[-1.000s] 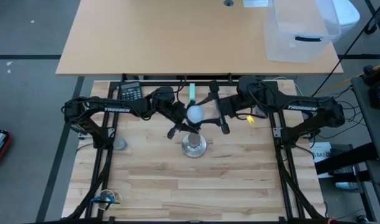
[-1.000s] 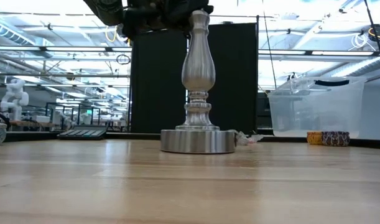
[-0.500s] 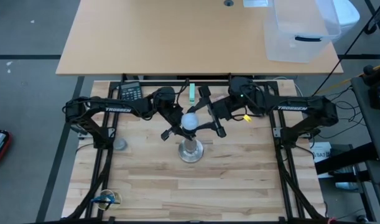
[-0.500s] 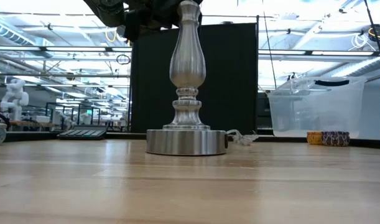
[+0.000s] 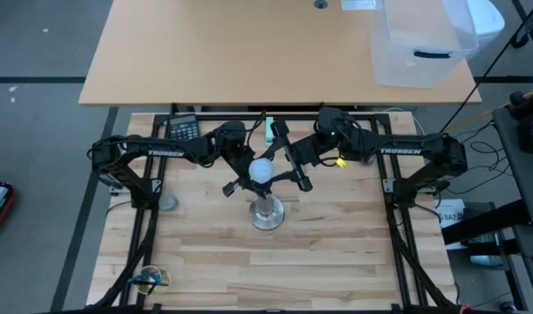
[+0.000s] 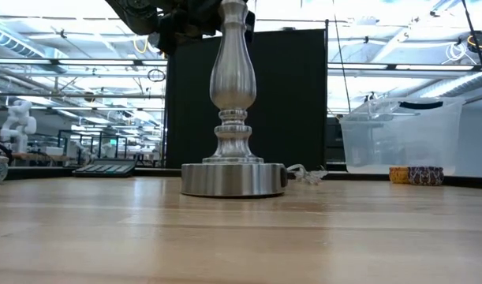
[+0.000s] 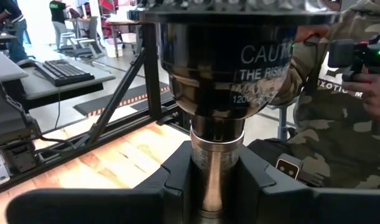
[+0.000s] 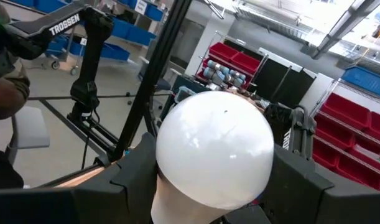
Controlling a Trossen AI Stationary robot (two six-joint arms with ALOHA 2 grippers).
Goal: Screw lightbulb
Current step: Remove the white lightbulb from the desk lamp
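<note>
The silver stand (image 6: 233, 102) is upright on its round base (image 5: 268, 214) at mid-table, with a black socket (image 7: 221, 68) on top. My left gripper (image 7: 217, 180) comes from the table's left and is shut on the stand just under the socket. The white frosted lightbulb (image 8: 214, 146), globe up, sits over the stand's top (image 5: 262, 170). My right gripper (image 5: 283, 170) comes from the right and is shut on it. Whether the bulb's base is in the socket is hidden. My left gripper pinches the stand's thin silver neck (image 7: 217, 155) just below the black socket between its two fingers. It comes in about level from the table's left and lies across the upright stem. The stand's base rests on the table. My right gripper holds the lightbulb's globe by its two sides (image 8: 168, 165), one finger (image 8: 130, 177) on each side. It comes in about level from the table's right. The bulb is upright and high above the table, its narrow end down.
A calculator (image 5: 183, 129) and a green piece (image 5: 270, 131) lie at the far edge. A small round thing (image 5: 167, 202) sits at the left and a blue-yellow item (image 5: 150, 279) at the near left. A clear bin (image 5: 419, 44) stands on the table beyond. A person in camouflage (image 7: 339, 124) is behind.
The stand has slid a little toward the table's left edge, staying upright, with my left gripper still shut on its neck. My right gripper has carried the lightbulb the same way and slightly down, and has turned at the wrist.
</note>
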